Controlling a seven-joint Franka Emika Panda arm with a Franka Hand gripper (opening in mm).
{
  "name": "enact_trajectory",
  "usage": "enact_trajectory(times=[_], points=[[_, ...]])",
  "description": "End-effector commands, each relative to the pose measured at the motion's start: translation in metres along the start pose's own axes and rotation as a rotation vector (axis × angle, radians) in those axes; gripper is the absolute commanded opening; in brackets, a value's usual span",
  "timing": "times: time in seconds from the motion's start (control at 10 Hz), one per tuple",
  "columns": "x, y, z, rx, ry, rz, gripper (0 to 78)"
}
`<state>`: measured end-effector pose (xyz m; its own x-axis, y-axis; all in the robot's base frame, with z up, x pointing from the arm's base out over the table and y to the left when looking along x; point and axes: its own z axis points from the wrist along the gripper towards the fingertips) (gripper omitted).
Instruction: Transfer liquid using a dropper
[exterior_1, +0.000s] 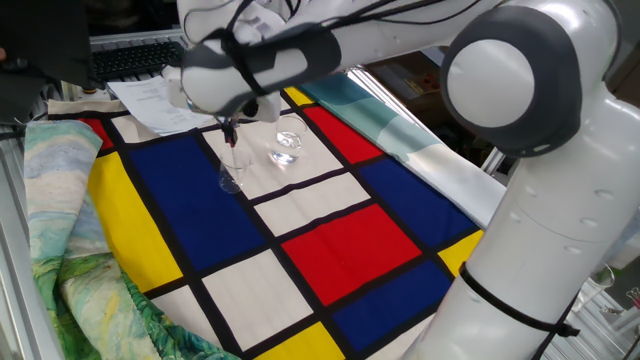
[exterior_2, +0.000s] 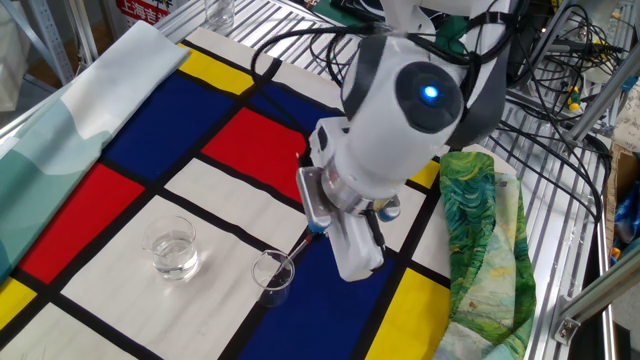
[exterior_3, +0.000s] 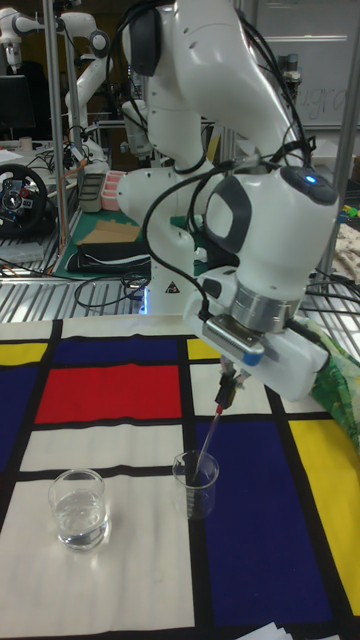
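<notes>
My gripper (exterior_3: 232, 380) is shut on the dark bulb end of the dropper (exterior_3: 210, 432), a thin clear tube slanting down to the left. Its lower tip stands inside the smaller clear glass (exterior_3: 197, 484) on the blue patch of the cloth. In the other fixed view the gripper (exterior_2: 320, 230) holds the dropper (exterior_2: 298, 250) over that same glass (exterior_2: 272, 275). A wider glass (exterior_3: 80, 508) with a little clear liquid (exterior_2: 173, 260) sits to the left on the white patch. From the one fixed view the gripper (exterior_1: 229, 127) hangs above the small glass (exterior_1: 232, 180), and the wider glass (exterior_1: 286, 148) is beside it.
The table is covered by a colour-block cloth (exterior_2: 240, 140). A green patterned fabric (exterior_2: 480, 230) lies bunched on one side and a pale teal cloth (exterior_2: 70, 110) on the other. Papers (exterior_1: 150, 100) and a keyboard lie beyond the cloth. Another glass (exterior_2: 218, 12) stands at the far edge.
</notes>
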<state>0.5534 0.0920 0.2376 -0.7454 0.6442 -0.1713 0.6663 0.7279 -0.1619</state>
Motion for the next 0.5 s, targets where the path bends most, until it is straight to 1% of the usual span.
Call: enact_trajectory(times=[0.1, 0.2, 0.3, 0.5], points=[[-0.008, 0.001, -0.003, -0.011, 0.037, 0.000, 1.1], [-0.013, 0.001, 0.000, -0.011, 0.057, -0.017, 1.1], [-0.018, 0.000, 0.003, -0.027, 0.079, -0.035, 1.1], [-0.022, 0.001, 0.003, -0.044, 0.101, -0.051, 1.1]])
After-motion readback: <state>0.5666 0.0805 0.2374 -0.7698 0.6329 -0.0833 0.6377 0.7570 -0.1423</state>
